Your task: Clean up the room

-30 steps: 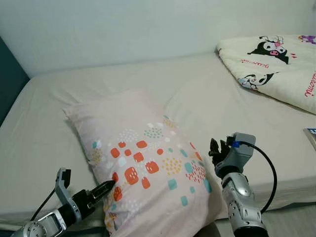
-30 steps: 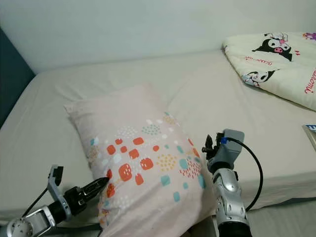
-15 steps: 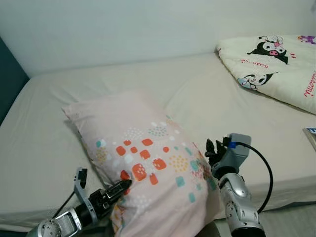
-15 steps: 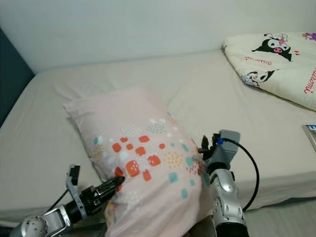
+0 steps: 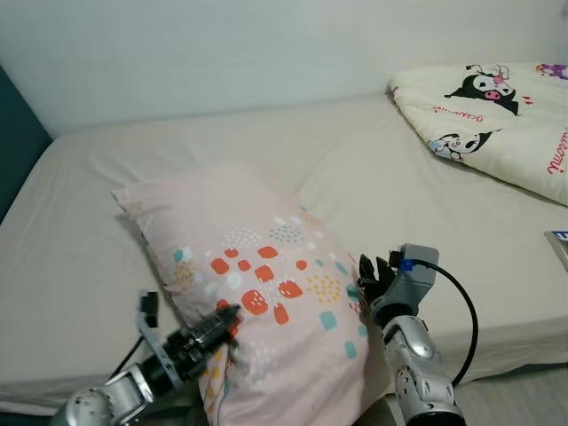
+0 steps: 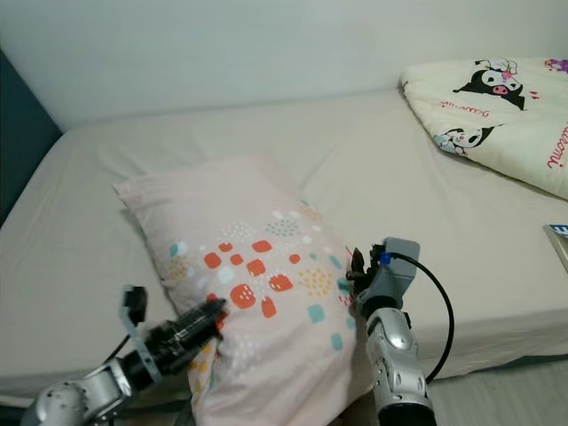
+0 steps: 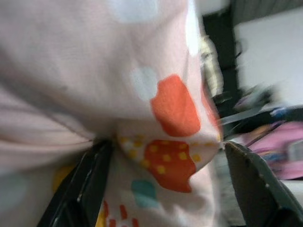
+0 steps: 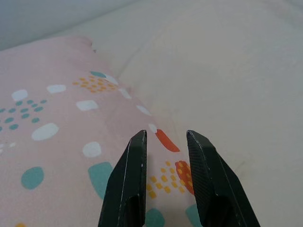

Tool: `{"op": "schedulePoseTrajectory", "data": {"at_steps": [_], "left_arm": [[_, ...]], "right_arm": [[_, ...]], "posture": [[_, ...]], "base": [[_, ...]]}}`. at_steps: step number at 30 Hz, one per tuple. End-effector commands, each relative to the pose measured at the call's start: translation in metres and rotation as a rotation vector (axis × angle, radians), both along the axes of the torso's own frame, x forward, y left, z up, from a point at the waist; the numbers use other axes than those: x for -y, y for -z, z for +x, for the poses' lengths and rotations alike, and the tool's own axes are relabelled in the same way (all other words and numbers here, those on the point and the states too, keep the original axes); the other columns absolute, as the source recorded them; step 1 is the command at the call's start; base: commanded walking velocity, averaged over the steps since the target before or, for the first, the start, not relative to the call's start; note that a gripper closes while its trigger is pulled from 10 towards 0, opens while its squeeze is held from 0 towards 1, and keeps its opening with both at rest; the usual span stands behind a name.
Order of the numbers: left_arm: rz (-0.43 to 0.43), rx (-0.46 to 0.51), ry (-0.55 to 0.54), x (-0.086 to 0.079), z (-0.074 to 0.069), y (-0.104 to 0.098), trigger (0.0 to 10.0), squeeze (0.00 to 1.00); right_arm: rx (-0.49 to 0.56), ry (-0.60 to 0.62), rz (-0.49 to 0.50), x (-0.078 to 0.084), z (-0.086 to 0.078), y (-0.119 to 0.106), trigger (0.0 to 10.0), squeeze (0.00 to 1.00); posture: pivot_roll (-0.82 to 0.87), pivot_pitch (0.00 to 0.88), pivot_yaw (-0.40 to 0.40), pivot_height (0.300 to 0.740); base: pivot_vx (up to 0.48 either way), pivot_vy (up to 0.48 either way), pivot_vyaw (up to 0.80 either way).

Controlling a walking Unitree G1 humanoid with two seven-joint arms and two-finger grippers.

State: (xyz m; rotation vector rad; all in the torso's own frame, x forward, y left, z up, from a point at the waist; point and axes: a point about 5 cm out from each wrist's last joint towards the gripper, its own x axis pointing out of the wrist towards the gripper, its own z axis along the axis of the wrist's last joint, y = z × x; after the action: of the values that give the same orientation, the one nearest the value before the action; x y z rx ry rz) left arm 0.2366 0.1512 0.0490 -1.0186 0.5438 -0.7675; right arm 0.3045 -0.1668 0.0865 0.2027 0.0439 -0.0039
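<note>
A bed (image 5: 373, 169) with a beige sheet carried a pink patterned pillow (image 5: 257, 284) near its front edge, and a folded cartoon-print quilt (image 5: 497, 115) at its far right corner.

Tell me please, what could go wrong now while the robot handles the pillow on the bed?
1. The left gripper presses into the pillow with fingers spread around bunched cloth; if they close on cloth alone, the fabric might slip out.
2. The right gripper sits at the pillow's other edge, fingers slightly apart and not visibly pinching, so a lift could be one-sided and the pillow may sag.
3. The pillow's near end overhangs the bed edge; a push might tip it off.
</note>
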Motion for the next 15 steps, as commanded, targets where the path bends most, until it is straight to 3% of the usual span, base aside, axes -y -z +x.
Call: {"op": "schedulePoseTrajectory", "data": {"at_steps": [1, 2, 3, 5, 10, 14, 15], "left_arm": [[0.073, -0.020, 0.035, 0.005, -0.006, 0.009, 10.0, 1.00], [0.155, -0.024, 0.032, 0.011, -0.005, 0.018, 10.0, 1.00], [0.155, -0.024, 0.032, 0.011, -0.005, 0.018, 10.0, 1.00], [0.291, -0.020, 0.011, 0.017, -0.001, 0.032, 10.0, 1.00], [0.410, -0.010, -0.054, 0.015, 0.009, 0.040, 10.0, 1.00], [0.431, 0.001, -0.086, 0.013, 0.014, 0.040, 10.0, 0.95], [0.423, 0.007, -0.097, 0.014, 0.016, 0.039, 10.0, 0.31]], "right_arm": [[-0.017, -0.023, 0.001, -0.007, -0.002, 0.006, 10.0, 0.00], [-0.019, -0.029, 0.002, -0.010, -0.002, 0.007, 10.0, 0.00], [-0.019, -0.029, 0.002, -0.010, -0.002, 0.007, 10.0, 0.00], [-0.020, -0.036, 0.005, -0.013, -0.002, 0.007, 10.0, 0.00], [-0.020, -0.045, 0.009, -0.017, -0.002, 0.007, 10.0, 0.00], [-0.020, -0.050, 0.011, -0.018, -0.001, 0.007, 10.0, 0.00], [-0.020, -0.053, 0.012, -0.019, -0.001, 0.007, 10.0, 0.00]], "posture": [[0.02, 0.176, 0.037, 0.617], [0.02, 0.176, 0.037, 0.617], [0.02, 0.176, 0.037, 0.617], [0.02, 0.176, 0.041, 0.617], [0.02, 0.173, 0.042, 0.617], [0.02, 0.171, 0.042, 0.617], [0.02, 0.165, 0.043, 0.617]], "base": [[0.000, 0.000, 0.00], [0.000, 0.000, 0.00], [0.000, 0.000, 0.00], [0.000, 0.000, 0.00], [0.000, 0.000, 0.00], [0.000, 0.000, 0.00], [0.000, 0.000, 0.00]]}}
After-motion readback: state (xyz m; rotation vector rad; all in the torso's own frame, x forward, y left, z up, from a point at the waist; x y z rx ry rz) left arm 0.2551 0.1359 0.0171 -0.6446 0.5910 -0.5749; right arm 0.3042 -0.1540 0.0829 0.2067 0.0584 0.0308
